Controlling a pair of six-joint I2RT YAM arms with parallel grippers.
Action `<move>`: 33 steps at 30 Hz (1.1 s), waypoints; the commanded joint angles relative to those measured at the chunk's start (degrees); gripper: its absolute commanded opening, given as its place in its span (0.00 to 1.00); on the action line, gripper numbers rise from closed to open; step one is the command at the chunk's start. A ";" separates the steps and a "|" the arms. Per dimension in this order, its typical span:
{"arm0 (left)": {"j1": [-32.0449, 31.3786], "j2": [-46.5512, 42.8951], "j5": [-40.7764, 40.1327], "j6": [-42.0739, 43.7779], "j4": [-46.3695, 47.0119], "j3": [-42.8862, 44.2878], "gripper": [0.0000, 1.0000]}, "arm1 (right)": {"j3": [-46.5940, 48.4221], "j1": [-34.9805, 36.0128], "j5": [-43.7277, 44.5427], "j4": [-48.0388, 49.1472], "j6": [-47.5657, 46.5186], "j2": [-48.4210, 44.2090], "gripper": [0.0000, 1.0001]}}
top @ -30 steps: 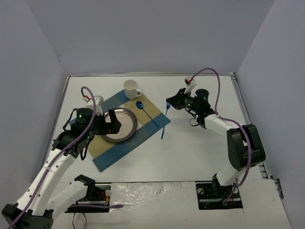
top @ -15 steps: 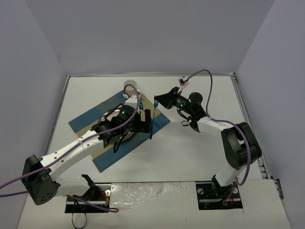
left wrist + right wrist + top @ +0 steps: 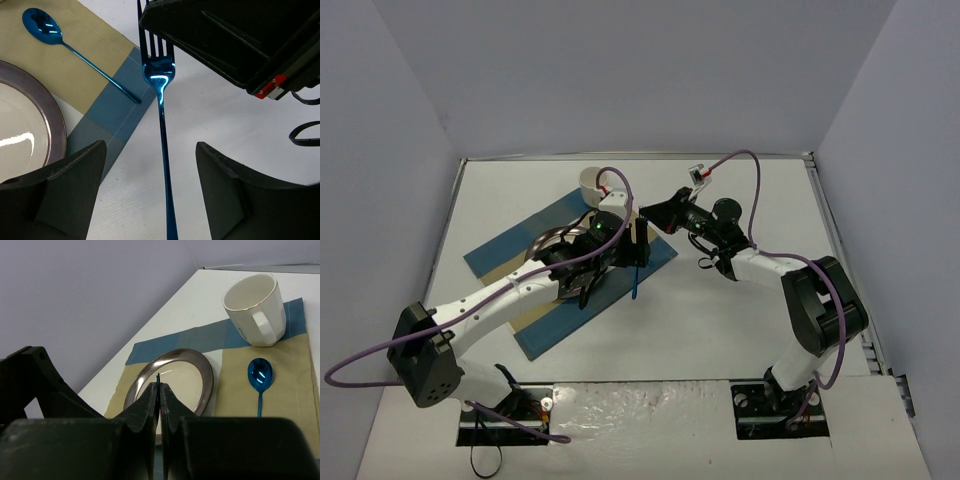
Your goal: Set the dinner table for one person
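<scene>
White dinner table [image 3: 740, 320], right gripper [image 3: 160, 390] pinching fork [image 3: 161, 100], left gripper [image 3: 150, 145] flanking it

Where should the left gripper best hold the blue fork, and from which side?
Grip the fork on its slim straight handle, left gripper closing across it from both sides; the right gripper pinches the tine end, leaving the handle free.

A placemat [image 3: 490, 255] lay on the dinner table [image 3: 740, 300], left of centre. On it sat a plate [image 3: 186, 374], with a spoon [image 3: 260, 377] to its right and a mug [image 3: 255, 310] behind them at the mat's far corner. A fork [image 3: 161, 100] hung over the mat's right part, tines in the right gripper [image 3: 160, 390], handle between the left gripper's [image 3: 150, 150] fingers.
</scene>
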 commanded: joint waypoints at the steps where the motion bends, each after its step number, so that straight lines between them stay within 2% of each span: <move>1: -0.46 0.33 -0.36 -0.76 4.34 2.88 0.65 | 0.57 0.14 -1.65 8.01 1.48 -1.37 0.00; 11: -0.46 0.69 2.07 -1.45 6.07 2.41 0.46 | -0.19 0.14 -2.43 8.16 1.22 -1.18 0.00; 19: -0.46 1.65 2.79 -1.93 6.42 2.06 0.38 | -0.19 0.14 -2.66 7.72 0.70 -1.76 0.00; 33: -0.46 2.01 3.31 -2.11 5.81 2.41 0.17 | -0.45 0.14 -2.82 7.98 0.60 -2.01 0.00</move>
